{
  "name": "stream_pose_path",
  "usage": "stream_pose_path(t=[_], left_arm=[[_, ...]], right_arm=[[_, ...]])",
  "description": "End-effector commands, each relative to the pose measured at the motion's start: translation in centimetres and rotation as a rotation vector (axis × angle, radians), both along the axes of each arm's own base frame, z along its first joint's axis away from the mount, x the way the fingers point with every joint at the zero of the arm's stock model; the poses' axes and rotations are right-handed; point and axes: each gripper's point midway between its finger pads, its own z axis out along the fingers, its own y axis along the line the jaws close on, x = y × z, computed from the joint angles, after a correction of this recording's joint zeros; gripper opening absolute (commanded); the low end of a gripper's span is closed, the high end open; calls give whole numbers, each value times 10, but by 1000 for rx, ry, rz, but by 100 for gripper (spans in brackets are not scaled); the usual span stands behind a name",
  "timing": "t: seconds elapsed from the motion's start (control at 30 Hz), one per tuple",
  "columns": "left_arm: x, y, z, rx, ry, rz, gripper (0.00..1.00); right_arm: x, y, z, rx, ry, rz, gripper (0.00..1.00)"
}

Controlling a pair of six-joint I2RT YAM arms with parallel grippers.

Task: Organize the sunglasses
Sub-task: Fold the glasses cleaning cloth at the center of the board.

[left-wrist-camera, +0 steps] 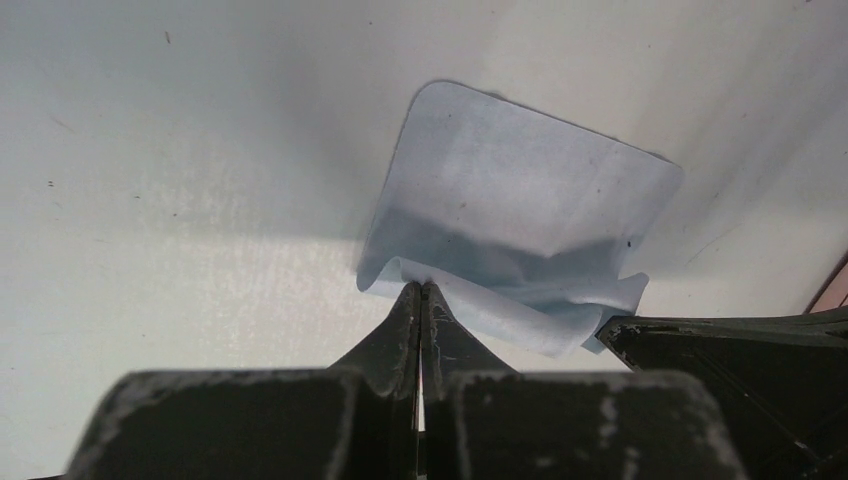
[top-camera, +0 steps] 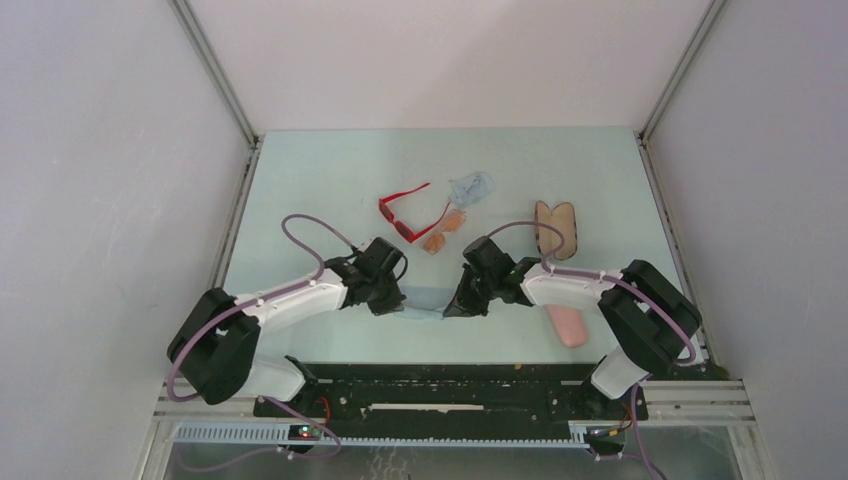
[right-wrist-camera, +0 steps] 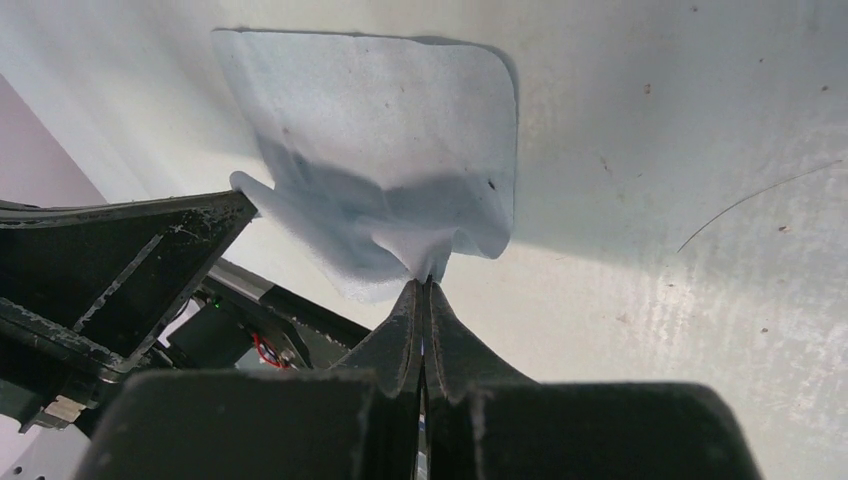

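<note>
The red-framed sunglasses (top-camera: 403,213) lie open at the table's middle back. The slim pair with orange lenses (top-camera: 444,231) lies just right of them, touching. My left gripper (top-camera: 397,303) is shut on one corner of a pale blue cloth (top-camera: 424,301) near the front middle. My right gripper (top-camera: 451,307) is shut on its other corner. In the left wrist view the cloth (left-wrist-camera: 520,215) hangs folded from my left gripper (left-wrist-camera: 421,288). In the right wrist view the cloth (right-wrist-camera: 385,150) hangs from my right gripper (right-wrist-camera: 427,281). Both pairs of sunglasses are out of both wrist views.
A second crumpled pale blue cloth (top-camera: 471,187) lies behind the sunglasses. A plaid case (top-camera: 554,228) lies open at the right. A pink case (top-camera: 569,325) lies near the front right. The black rail (top-camera: 450,385) runs along the near edge.
</note>
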Motion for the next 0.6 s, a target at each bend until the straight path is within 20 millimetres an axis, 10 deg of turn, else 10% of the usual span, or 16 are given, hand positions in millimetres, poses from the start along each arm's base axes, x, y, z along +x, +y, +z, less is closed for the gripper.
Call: stream_pose_path(t=[0.0,0.57], left_arm=[[19,-8,20,-16,-63,-6,0],[-28,-6,7,-58,10,-139,0]], right_arm=[[10,5,9,20,-30,8,0],[-45,-8,39,-131,-352,437,40]])
